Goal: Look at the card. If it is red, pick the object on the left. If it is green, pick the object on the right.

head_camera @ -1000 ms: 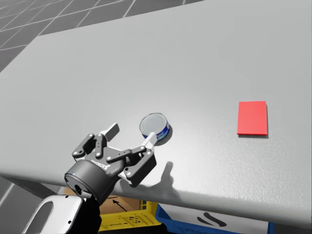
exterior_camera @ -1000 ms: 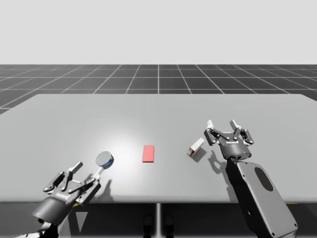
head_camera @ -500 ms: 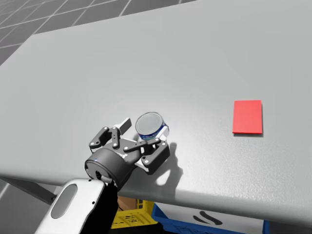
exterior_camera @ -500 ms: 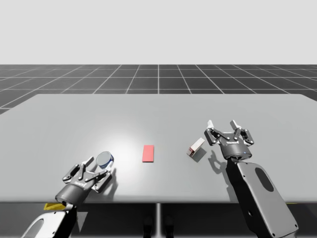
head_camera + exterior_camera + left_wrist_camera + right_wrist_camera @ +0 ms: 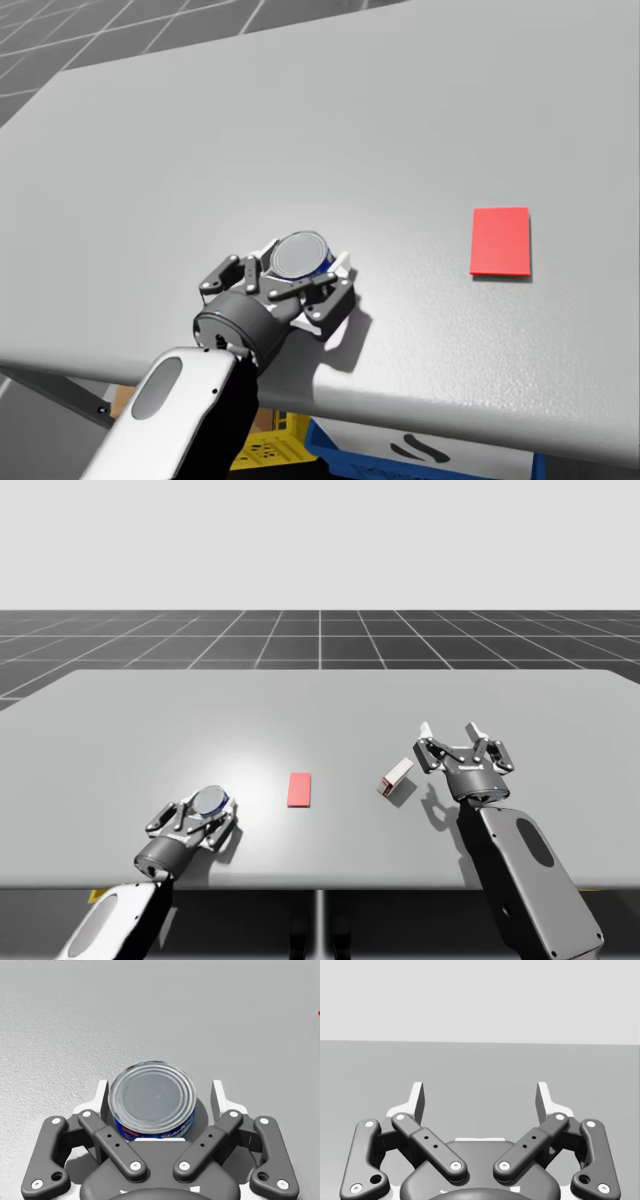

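**Selection stage complete, grasp pending.** The flat red rectangular card (image 5: 299, 789) lies at the table's centre. Red designates the left object, a short round metal can with a blue label (image 5: 298, 256), which stands at the near left. The left gripper (image 5: 160, 1094) sits low with the can between its spread fingers. A gap shows at one finger, so no grip is made; closing and lifting appear to remain. The right gripper (image 5: 447, 729) hovers wide open just right of the small white-and-brown box (image 5: 395, 777). The surface is a plain grey matte table (image 5: 420, 695). Beyond it lies a dark gridded floor (image 5: 320, 630) under a pale blank backdrop.
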### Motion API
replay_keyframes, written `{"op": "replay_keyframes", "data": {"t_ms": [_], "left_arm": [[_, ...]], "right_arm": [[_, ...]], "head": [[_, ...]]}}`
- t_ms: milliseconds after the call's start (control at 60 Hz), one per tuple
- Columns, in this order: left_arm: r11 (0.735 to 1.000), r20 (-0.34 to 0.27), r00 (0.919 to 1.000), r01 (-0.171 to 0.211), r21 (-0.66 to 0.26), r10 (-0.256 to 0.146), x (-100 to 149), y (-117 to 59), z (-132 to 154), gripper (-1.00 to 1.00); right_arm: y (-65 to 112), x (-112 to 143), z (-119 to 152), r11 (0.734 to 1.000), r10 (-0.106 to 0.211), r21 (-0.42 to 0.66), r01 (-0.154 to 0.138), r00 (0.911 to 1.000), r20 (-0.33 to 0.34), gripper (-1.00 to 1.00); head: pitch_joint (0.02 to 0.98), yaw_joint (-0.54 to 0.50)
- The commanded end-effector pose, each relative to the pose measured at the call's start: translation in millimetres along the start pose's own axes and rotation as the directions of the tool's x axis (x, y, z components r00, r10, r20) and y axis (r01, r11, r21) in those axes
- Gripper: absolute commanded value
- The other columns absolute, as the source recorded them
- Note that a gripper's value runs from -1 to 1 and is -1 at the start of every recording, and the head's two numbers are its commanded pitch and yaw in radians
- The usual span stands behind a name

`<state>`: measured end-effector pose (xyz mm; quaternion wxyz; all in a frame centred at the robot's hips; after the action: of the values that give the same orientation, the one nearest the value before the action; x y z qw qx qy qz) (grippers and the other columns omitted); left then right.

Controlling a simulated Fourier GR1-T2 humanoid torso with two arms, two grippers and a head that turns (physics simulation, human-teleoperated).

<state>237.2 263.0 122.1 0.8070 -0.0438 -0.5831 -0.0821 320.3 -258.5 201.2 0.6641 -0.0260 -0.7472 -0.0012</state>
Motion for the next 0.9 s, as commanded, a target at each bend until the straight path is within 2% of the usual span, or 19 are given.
{"op": "replay_keyframes", "data": {"t_ms": [17,33,67,100,267,483,683,900], "left_arm": [[1.000,-0.028,0.9996,-0.002,0.004,0.002,-7.0,1.1,-1.4,-0.46],[1.000,-0.024,0.9997,0.000,0.007,0.000,-7.0,1.1,-0.7,0.22],[1.000,-0.024,0.9997,0.002,0.006,-0.002,-7.0,1.1,-0.4,0.73],[1.000,-0.023,0.9997,0.000,0.003,0.000,-7.0,1.2,-0.1,0.89],[1.000,-0.017,0.9998,0.001,0.001,-0.001,-7.6,1.3,1.9,0.97],[1.000,-0.013,0.9999,0.006,-0.001,-0.006,-7.9,1.6,2.5,0.95],[1.000,-0.016,0.9998,0.010,-0.007,-0.010,-8.9,0.1,2.1,0.96],[1.000,-0.011,0.9997,0.020,-0.017,-0.020,-7.0,-2.5,3.0,0.96]], "right_arm": [[-0.3,0.1,-0.3,1.000,-0.001,0.000,0.001,1.0000,0.001,-1.00],[-0.3,0.2,-0.3,1.000,-0.001,0.000,0.001,1.0000,0.001,-1.00],[-0.4,0.3,-0.4,1.000,-0.001,0.000,0.001,1.0000,0.001,-1.00],[-0.3,0.3,-0.2,1.000,-0.002,0.000,0.002,1.0000,0.001,-1.00],[-0.4,0.7,-0.2,1.000,-0.002,0.000,0.002,1.0000,0.003,-1.00],[-0.6,1.3,-0.3,1.000,0.000,0.000,0.000,1.0000,0.007,-1.00],[-0.9,1.6,0.4,1.000,0.000,-0.001,0.000,0.9999,0.011,-1.00],[-1.9,2.2,1.5,1.000,-0.002,-0.002,0.002,0.9999,0.013,-1.00]], "head": [[0.885,0.40],[0.883,0.40],[0.881,0.40],[0.879,0.40],[0.856,0.40],[0.725,0.42],[0.567,0.45],[0.491,0.47]]}}
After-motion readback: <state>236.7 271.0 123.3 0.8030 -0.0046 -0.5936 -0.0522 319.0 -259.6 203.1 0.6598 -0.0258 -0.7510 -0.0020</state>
